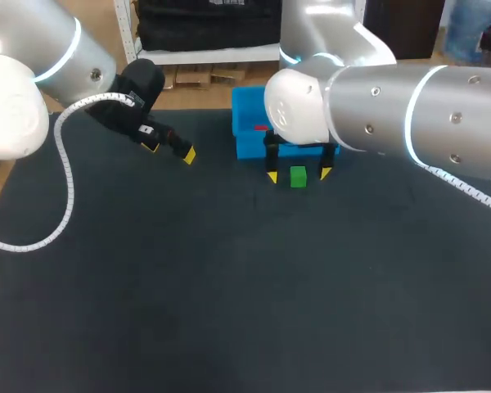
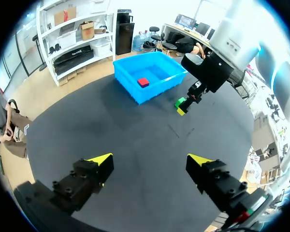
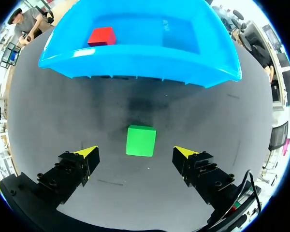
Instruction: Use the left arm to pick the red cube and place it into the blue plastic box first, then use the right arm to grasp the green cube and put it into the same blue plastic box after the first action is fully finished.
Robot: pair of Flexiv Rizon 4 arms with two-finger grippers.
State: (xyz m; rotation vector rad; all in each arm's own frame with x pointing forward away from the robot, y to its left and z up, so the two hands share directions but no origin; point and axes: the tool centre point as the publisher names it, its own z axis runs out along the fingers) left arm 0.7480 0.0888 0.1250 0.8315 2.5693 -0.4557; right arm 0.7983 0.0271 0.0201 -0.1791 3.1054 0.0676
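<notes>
You see the red cube (image 3: 102, 36) lying inside the blue plastic box (image 1: 244, 110), on its floor near 1 corner, with nothing touching it. The box stands on the dark table (image 1: 229, 286) at its far side, about the middle. Just in front of the box's near wall, on the mat and apart from the wall, sits the green cube (image 3: 140, 140), upright and flat on the table. Your right gripper (image 3: 136, 151) is down over it with its 2 yellow-tipped fingers spread wide, 1 on each side of the green cube. In the right wrist view a clear strip of mat shows between each tip and the cube's faces, so the fingers grip nothing. Your left gripper (image 1: 170, 151) hangs over the table to the left of the box, well apart from it and from both cubes. Its 2 fingers are also spread and hold nothing, and only bare mat shows between them in the left wrist view.
</notes>
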